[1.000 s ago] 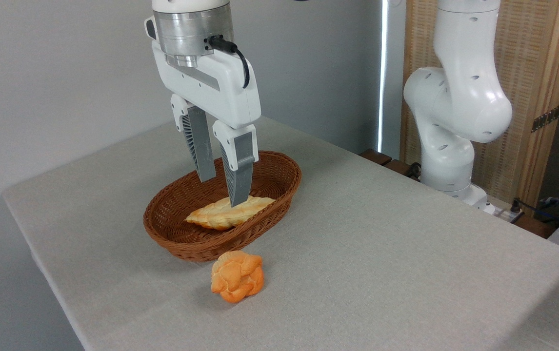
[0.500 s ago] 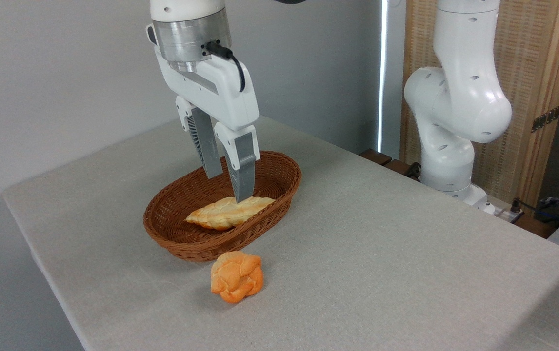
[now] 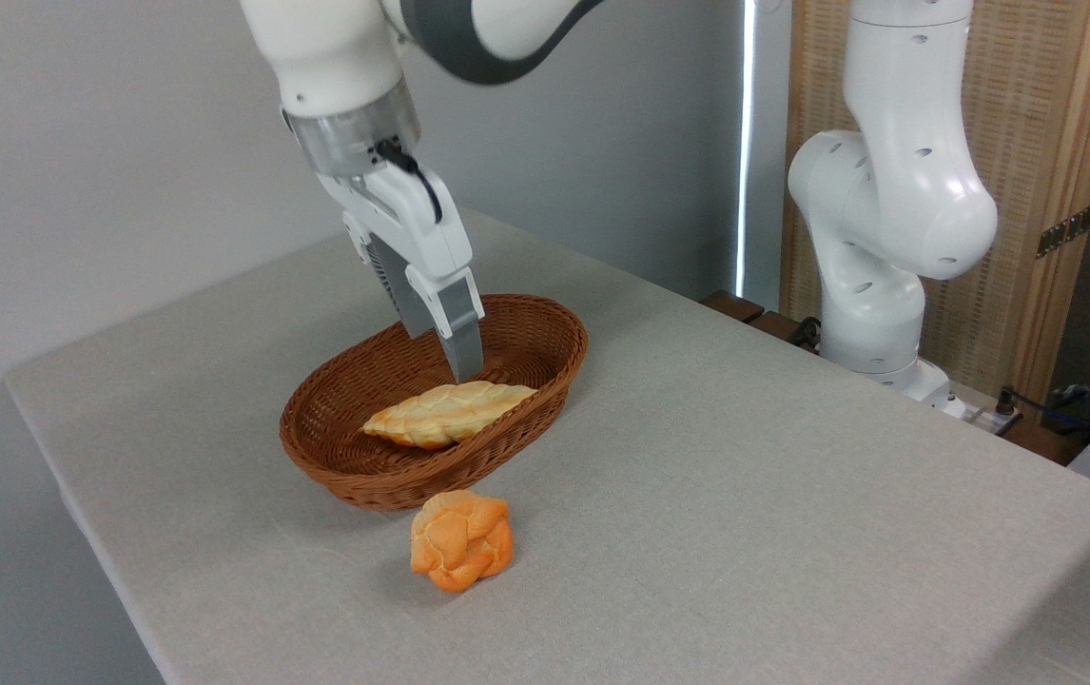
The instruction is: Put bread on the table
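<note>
The bread [image 3: 448, 415], a pale golden braided loaf, lies lengthwise inside the brown wicker basket [image 3: 383, 480] on the grey-beige table [image 3: 745, 495]. My gripper [image 3: 445, 357] hangs tilted over the basket, just above the loaf's right half. Its near fingertip [image 3: 467, 369] is at the loaf's top edge in view; whether it touches I cannot tell. The two fingers nearly line up from this angle, one behind the other, with a gap between them and nothing held.
A round orange knotted bun [image 3: 462, 552] sits on the cloth just in front of the basket. The white arm base [image 3: 878, 238] stands beyond the table's right rear edge, with a wooden screen behind it. A grey wall lies at the back left.
The wrist has rotated and tilted, so the fingers now overlap in view instead of standing side by side. The gripper has also come down slightly. Bread, basket and bun have not moved.
</note>
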`<state>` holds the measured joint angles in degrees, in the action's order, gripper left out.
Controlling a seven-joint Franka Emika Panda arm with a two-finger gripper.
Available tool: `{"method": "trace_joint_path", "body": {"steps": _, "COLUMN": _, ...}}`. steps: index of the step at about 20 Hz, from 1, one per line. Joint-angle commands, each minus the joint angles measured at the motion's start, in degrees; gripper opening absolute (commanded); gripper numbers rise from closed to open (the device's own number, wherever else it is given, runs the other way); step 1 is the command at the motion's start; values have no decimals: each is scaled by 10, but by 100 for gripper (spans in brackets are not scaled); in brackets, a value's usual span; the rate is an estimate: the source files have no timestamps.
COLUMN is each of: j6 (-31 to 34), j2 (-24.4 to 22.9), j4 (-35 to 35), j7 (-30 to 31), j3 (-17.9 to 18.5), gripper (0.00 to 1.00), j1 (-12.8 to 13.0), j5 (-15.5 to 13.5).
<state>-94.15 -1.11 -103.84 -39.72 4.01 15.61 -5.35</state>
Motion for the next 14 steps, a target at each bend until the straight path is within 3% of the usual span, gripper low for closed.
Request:
{"method": "trace_joint_path", "body": {"steps": 1, "j6": -12, "j2": 5, "j4": -34, "j7": 7, "j3": -29, "gripper": 100, "j1": 0, "j5": -12}}
{"method": "trace_joint_path", "body": {"steps": 14, "j6": -51, "j2": 83, "j4": -32, "j7": 3, "j3": -44, "gripper": 100, "j1": 17, "j5": 2}}
